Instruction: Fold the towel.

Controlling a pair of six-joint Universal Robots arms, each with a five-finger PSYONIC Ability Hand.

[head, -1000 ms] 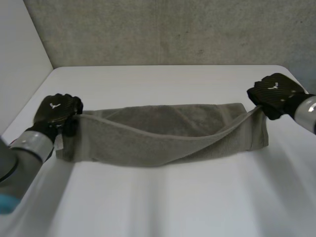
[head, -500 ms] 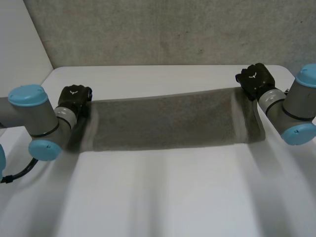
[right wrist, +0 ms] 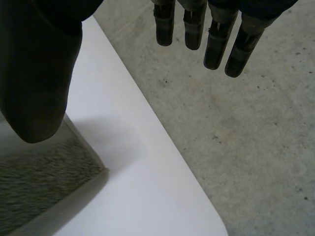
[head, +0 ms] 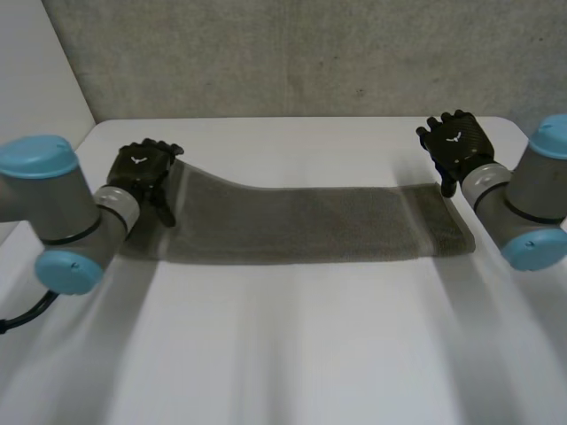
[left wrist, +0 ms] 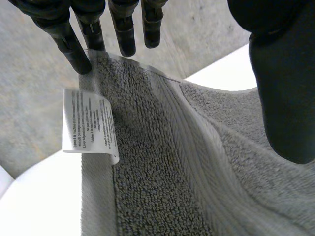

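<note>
White table; grey concrete wall beyond.
Towel: long folded strip lying left to right, far-left corner raised.
Left hand: fingers straight and spread at that corner, grasping nothing.
Right hand: fingers straight, empty, over the towel's far-right end.
Label: print unreadable.
Towel's left end is partly hidden behind the left hand.

Grey towel on table, left hand, right hand at its ends

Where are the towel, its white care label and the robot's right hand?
towel (head: 301,226): head view, middle of the folded grey strip.
care label (left wrist: 88,123): left wrist view, centre of the white printed tag.
right hand (head: 456,143): head view, back of the black hand.
</note>
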